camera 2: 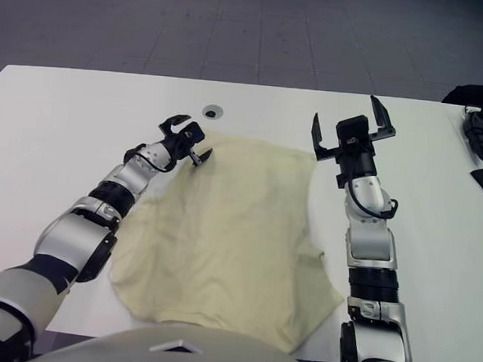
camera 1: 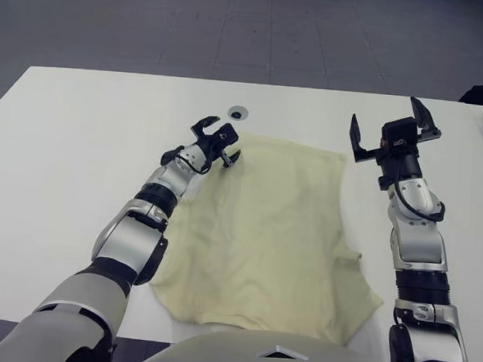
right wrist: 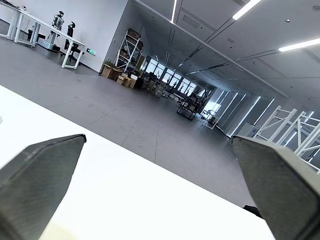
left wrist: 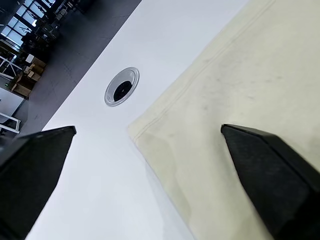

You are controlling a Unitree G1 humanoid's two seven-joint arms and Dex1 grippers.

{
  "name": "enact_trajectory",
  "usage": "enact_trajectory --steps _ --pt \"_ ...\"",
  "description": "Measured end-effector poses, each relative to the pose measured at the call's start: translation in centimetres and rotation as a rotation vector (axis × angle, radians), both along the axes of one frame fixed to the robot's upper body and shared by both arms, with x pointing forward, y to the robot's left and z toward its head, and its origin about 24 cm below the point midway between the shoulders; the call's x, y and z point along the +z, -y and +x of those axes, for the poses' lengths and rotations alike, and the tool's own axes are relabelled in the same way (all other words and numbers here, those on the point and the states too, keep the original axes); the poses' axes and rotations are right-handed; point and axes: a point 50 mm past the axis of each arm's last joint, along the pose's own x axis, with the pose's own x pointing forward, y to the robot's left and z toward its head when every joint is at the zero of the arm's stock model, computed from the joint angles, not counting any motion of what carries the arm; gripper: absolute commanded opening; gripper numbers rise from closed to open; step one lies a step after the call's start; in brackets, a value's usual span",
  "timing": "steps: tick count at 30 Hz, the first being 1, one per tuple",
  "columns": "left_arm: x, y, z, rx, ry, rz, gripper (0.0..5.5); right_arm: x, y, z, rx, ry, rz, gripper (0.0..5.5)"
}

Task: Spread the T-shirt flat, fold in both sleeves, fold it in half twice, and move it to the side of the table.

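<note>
Left gripper [camera 1: 221, 140] and right gripper [camera 1: 385, 112] both stood spread wide, holding nothing. Nearest lay the pale yellow cotton T-shirt [camera 1: 263, 231], spread mostly flat on the white rectangular table [camera 1: 64, 137], its rumpled end at the near edge and its straight stitched hem farthest off. At that hem's left corner the left gripper straddled cloth and bare tabletop. Beside the right corner, the right gripper was raised, apart from the shirt. Beyond sat a round grey cable port [camera 1: 239, 113].
</note>
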Motion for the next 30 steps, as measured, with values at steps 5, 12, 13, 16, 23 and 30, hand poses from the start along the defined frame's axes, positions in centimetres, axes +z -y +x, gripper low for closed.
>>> enact_trajectory --steps 5,12,13,16,23,30 --pt "0.2 -2.0 0.2 0.068 0.013 0.015 5.40 -0.1 -0.1 0.0 0.008 -0.005 -0.010 5.37" --pt "0.3 -3.3 0.3 0.105 0.015 0.019 5.40 -0.1 -0.2 0.0 0.019 -0.010 -0.003 5.37" --pt "0.3 -3.3 0.2 0.106 0.016 0.015 5.40 -0.1 -0.2 0.0 0.023 -0.011 0.001 5.37" --pt "0.3 -3.4 0.2 0.110 0.022 -0.001 5.40 -0.2 -0.2 0.0 0.046 -0.026 0.020 5.37" --pt "2.7 -3.5 0.6 0.144 0.117 -0.150 5.40 -0.6 -0.4 -0.5 0.111 -0.065 0.056 5.37" --pt "8.0 -3.9 -0.2 0.098 0.263 -0.323 5.40 -0.6 -0.7 -1.0 0.154 -0.078 0.074 5.37"
